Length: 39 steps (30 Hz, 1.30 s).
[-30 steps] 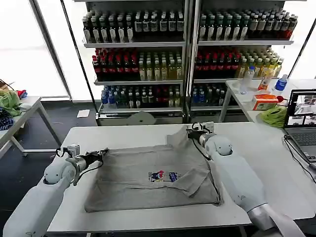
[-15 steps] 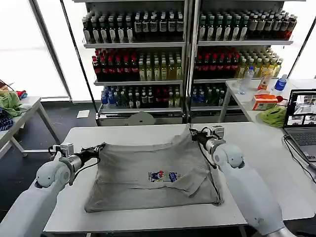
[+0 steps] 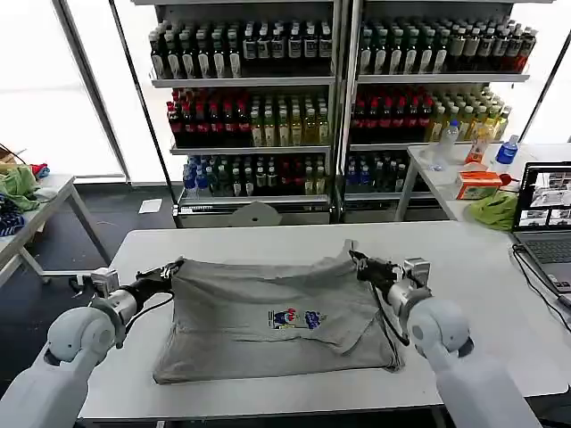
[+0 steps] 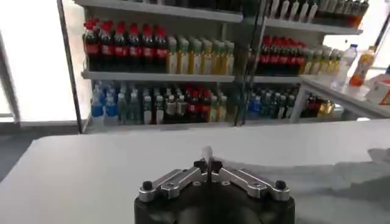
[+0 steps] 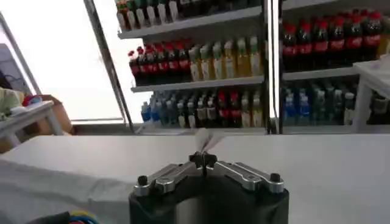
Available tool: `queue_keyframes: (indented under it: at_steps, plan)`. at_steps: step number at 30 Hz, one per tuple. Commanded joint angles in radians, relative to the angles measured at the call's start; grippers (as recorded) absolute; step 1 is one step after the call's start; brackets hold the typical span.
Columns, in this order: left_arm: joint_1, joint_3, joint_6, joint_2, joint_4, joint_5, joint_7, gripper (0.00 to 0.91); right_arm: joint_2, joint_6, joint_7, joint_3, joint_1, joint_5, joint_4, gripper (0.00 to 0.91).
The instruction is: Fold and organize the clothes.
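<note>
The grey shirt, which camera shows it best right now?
The head view: it shows the whole grey shirt spread on the white table, chest print up, with the left gripper and right gripper pinching its far corners. Each wrist view shows a sliver of fabric between shut fingers.

I see strong daylight entering through the tall white window panels (image 3: 62,80) behind the drink shelves; these panels are overexposed and carry no detail. In the left wrist view the same bright window area (image 4: 27,61) washes out beside the rack. The flat white tabletop (image 3: 268,241) is evenly lit, without hard glare. The light grey short-sleeved shirt (image 3: 268,312) casts only a soft, narrow shadow along its near hem. I note slight softness in both wrist views: the black gripper housing (image 4: 213,204) close to the lens is blurred, and the rows of coloured bottles (image 5: 201,61) are mildly unsharp.
</note>
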Motion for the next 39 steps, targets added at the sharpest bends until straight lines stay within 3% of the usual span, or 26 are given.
queue_keyframes:
  at_steps: [1, 13, 20, 28, 29, 30, 31, 39]
  plan:
    - [0.243, -0.136, 0.031, -0.01, -0.22, 0.043, -0.039, 0.01, -0.027, 0.011, 0.011, 0.093, -0.303, -0.022, 0.225, 0.0]
    - [0.562, -0.281, 0.031, -0.087, -0.359, 0.152, -0.027, 0.01, -0.014, 0.082, -0.027, 0.141, -0.565, -0.17, 0.292, 0.0]
    - [0.595, -0.276, 0.031, -0.11, -0.356, 0.186, -0.022, 0.01, -0.025, 0.117, -0.048, 0.145, -0.592, -0.258, 0.266, 0.0]
    - [0.618, -0.273, 0.031, -0.115, -0.367, 0.234, -0.006, 0.01, -0.038, 0.128, -0.049, 0.176, -0.596, -0.251, 0.26, 0.0]
    - [0.624, -0.271, 0.031, -0.117, -0.375, 0.24, -0.002, 0.071, -0.039, 0.128, -0.048, 0.177, -0.597, -0.251, 0.26, 0.0]
    - [0.628, -0.27, 0.031, -0.119, -0.378, 0.245, 0.002, 0.222, -0.039, 0.128, -0.047, 0.177, -0.598, -0.251, 0.26, 0.564]
    - [0.633, -0.265, 0.031, -0.123, -0.386, 0.249, 0.009, 0.907, -0.038, 0.124, -0.044, 0.174, -0.599, -0.258, 0.26, 0.907]
    - [0.624, -0.236, 0.031, -0.158, -0.404, 0.262, 0.0, 0.907, -0.027, 0.124, -0.034, 0.176, -0.586, -0.266, 0.279, 0.907]
